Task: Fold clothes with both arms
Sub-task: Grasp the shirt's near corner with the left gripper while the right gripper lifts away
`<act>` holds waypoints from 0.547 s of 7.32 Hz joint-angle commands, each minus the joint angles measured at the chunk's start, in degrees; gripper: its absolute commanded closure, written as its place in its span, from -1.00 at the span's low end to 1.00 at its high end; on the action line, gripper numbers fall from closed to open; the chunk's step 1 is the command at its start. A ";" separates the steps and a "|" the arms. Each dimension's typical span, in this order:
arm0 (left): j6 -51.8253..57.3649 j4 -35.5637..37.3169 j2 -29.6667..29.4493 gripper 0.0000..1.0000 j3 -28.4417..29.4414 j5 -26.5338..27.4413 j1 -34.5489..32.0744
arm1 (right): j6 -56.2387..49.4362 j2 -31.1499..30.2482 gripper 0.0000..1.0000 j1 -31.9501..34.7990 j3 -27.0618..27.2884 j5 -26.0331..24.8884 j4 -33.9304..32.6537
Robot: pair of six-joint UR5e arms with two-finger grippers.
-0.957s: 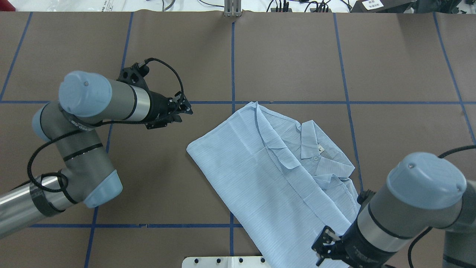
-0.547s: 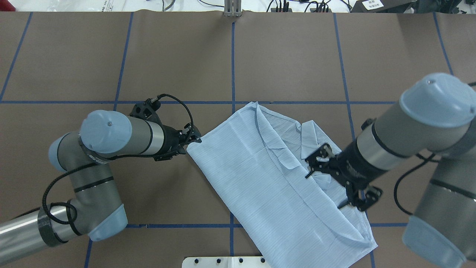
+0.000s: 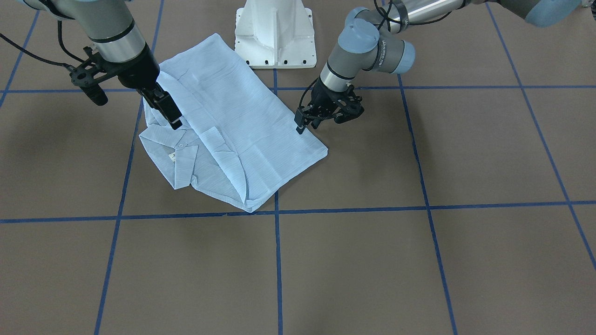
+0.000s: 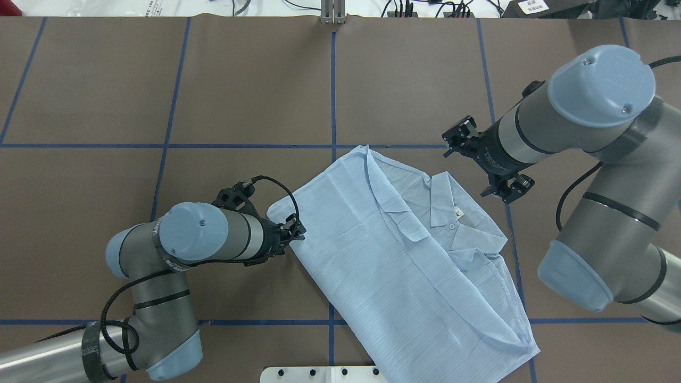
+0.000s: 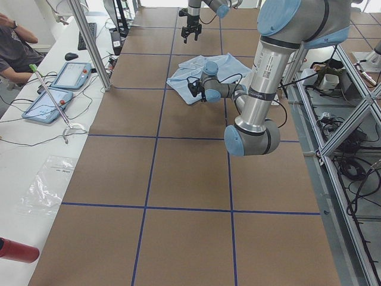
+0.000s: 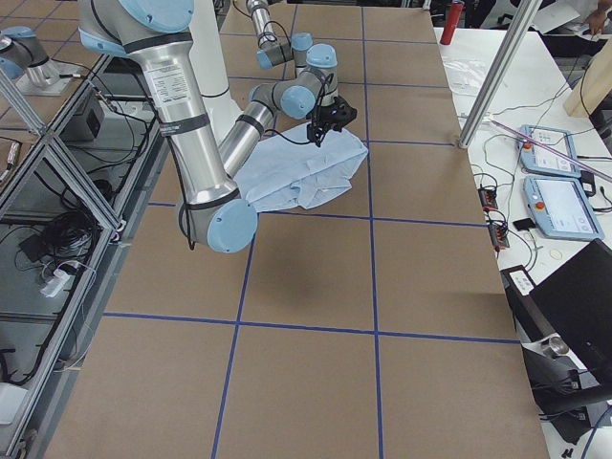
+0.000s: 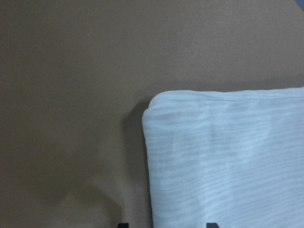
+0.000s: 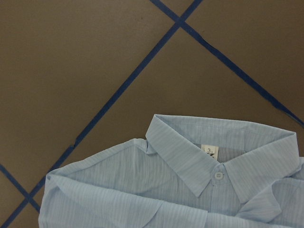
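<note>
The pale blue shirt (image 4: 383,250) lies folded lengthwise and slanted on the brown table, collar and neck tag (image 4: 458,213) toward the right; it also shows in the front view (image 3: 233,121). My left gripper (image 4: 298,232) is low at the shirt's left folded edge, also seen in the front view (image 3: 301,126). It is open: the left wrist view shows the shirt edge (image 7: 152,142) running between the fingertips (image 7: 212,224). My right gripper (image 4: 453,142) hangs raised beyond the collar, looks open and empty. The right wrist view shows the collar (image 8: 180,147) and a button below, no fingers.
The white pedestal base (image 3: 274,32) stands at the near table edge by the shirt's hem. Blue tape lines (image 4: 333,96) form a grid on the table. A side bench with tablets (image 5: 59,89) and a seated person (image 5: 15,47) is beyond the far edge.
My left gripper moved toward the robot along the shirt's left edge. My right arm swung from the near hem, over the shirt, to beyond the collar.
</note>
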 commanded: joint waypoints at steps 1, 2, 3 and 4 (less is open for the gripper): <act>-0.03 -0.06 -1.05 0.09 0.38 1.61 0.07 | -0.22 -0.23 -1.00 -0.16 -0.16 -1.38 -0.01; -0.29 0.03 -1.15 0.40 0.38 1.70 0.07 | -0.22 -0.49 -1.00 -0.16 -0.25 -1.38 -0.10; 0.05 0.03 -1.15 0.99 0.38 2.83 -0.02 | -0.22 -0.75 -1.00 -0.16 -0.25 -1.38 -0.10; 0.67 0.03 -1.15 1.00 0.47 4.67 -0.02 | -0.14 -0.67 -1.00 -0.16 -0.25 -1.47 -0.18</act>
